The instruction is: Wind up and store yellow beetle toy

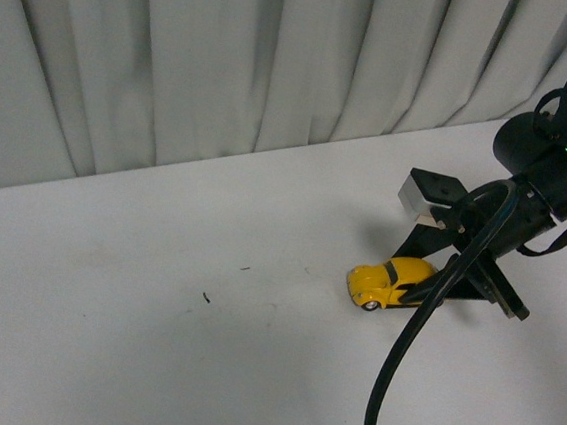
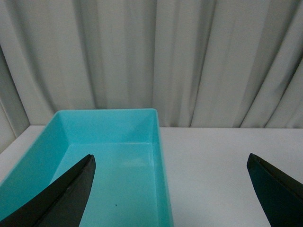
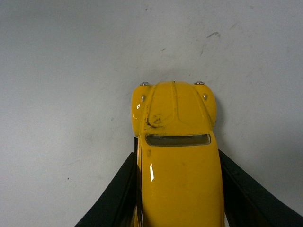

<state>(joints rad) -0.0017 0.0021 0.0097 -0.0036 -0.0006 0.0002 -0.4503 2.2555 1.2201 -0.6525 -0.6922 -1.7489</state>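
Right pincer (image 3: 177, 158) was closed on the yellow beetle toy (image 3: 175, 109) at its flanks, its long axis lined straight out between the fingers. Left pincer (image 2: 170, 158) was spread wide, empty.

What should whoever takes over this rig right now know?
Right gripper: closed on the sides of the yellow beetle toy, which sits wheels-down on the white table, right of centre in the front view.
Left gripper: open, holding nothing, facing a teal bin that has no toy in it. The bin is outside the front view.
Done: toy grasped. Whether it has been wound cannot be told.
Left: probably wind it, then carry it to the bin, the likely storage spot, and release.
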